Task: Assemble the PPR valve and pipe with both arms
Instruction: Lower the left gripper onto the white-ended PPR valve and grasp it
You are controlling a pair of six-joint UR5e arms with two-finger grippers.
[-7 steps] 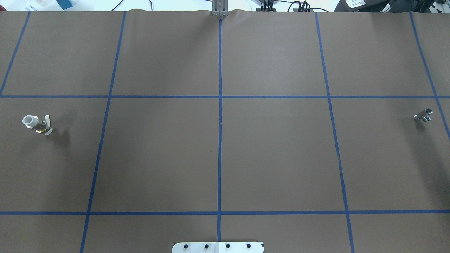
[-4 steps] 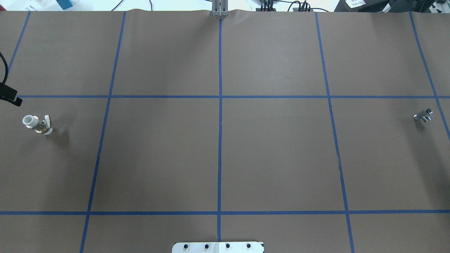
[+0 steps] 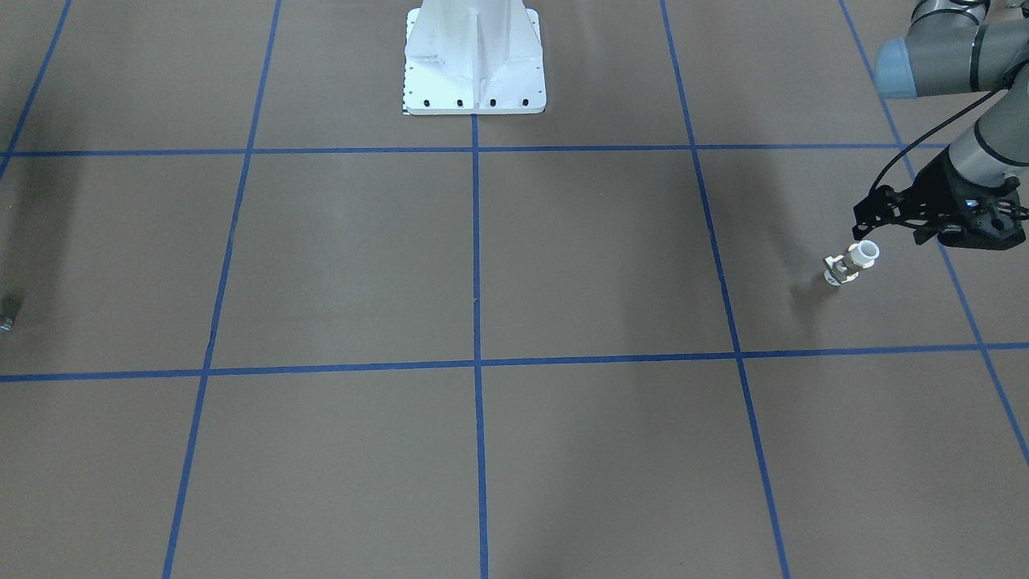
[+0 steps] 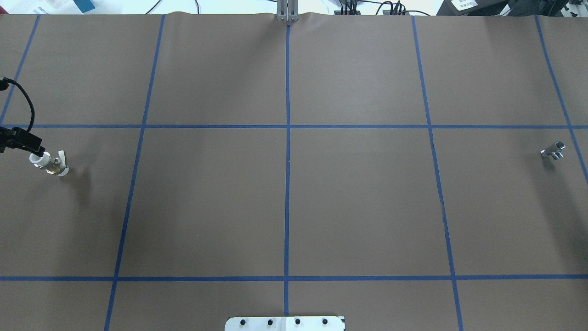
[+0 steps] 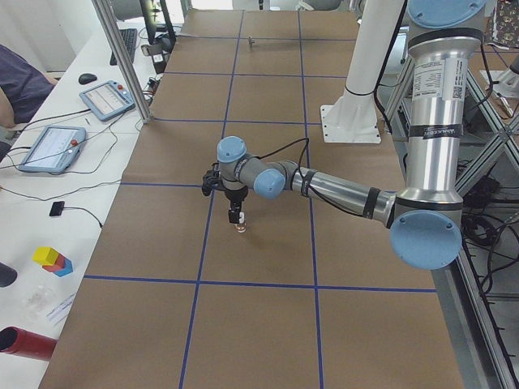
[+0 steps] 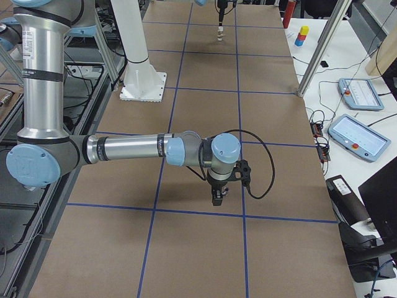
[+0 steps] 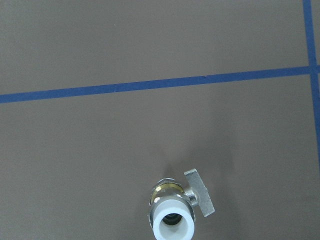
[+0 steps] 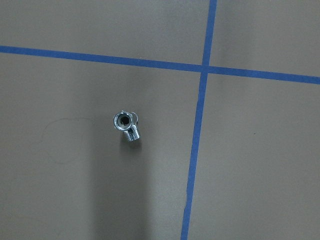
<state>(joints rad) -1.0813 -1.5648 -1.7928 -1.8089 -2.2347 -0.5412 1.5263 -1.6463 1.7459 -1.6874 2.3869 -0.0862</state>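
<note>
Brown table cover point(image 4: 358, 207): a paper-like sheet crossed by blue tape lines point(image 4: 287, 92).
Valve point(image 4: 48, 164): stands on end near the table's left edge, about midway between the robot's edge and the far edge. A white tube end faces up, the middle is brass, and a pale handle sticks out sideways.
Pipe point(image 4: 553, 151): a silver T-shaped piece resting near the table's right edge, well apart from the valve.
Left pincer point(image 5: 234, 212): hangs just above the valve's white top, pointing down, gripping nothing. Its 2 fingers are spread wide.
Right pincer point(image 6: 217, 195): hangs over the pipe. Only a side view shows it, so its opening cannot be told.
</note>
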